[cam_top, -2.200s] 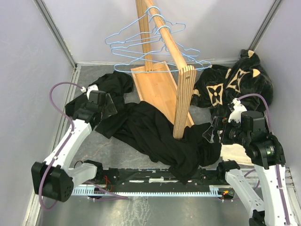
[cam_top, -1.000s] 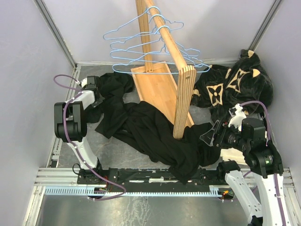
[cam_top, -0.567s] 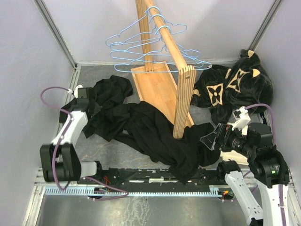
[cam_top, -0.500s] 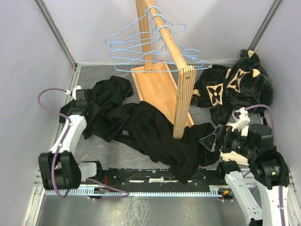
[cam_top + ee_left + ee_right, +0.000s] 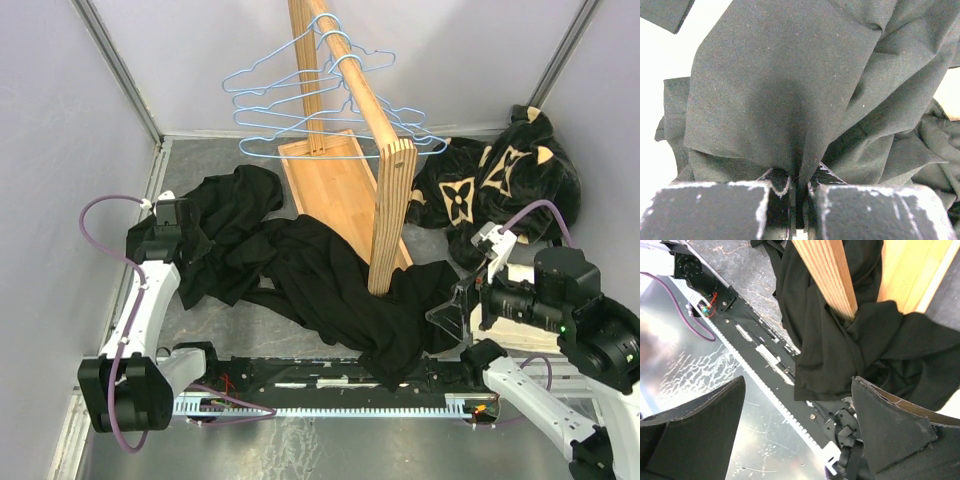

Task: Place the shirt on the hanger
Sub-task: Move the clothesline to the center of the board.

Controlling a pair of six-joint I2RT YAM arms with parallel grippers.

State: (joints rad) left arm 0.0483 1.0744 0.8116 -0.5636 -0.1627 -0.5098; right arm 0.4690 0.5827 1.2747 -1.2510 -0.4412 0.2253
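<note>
My left hand [image 5: 795,182] is pinching a fold of the shirt [image 5: 790,90], which lies crumpled on the tabletop [image 5: 225,322], left of the wooden rack [image 5: 395,210]. My right hand [image 5: 797,385] is spread wide and holds nothing. I think it is best to lift slowly and find the collar before I go for a hanger [image 5: 243,150].

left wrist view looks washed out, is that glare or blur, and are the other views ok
Left wrist: background blown out to white, black cloth in sharp focus. Right wrist: bright glare on the metal table. Top external: even light, crisp.
</note>
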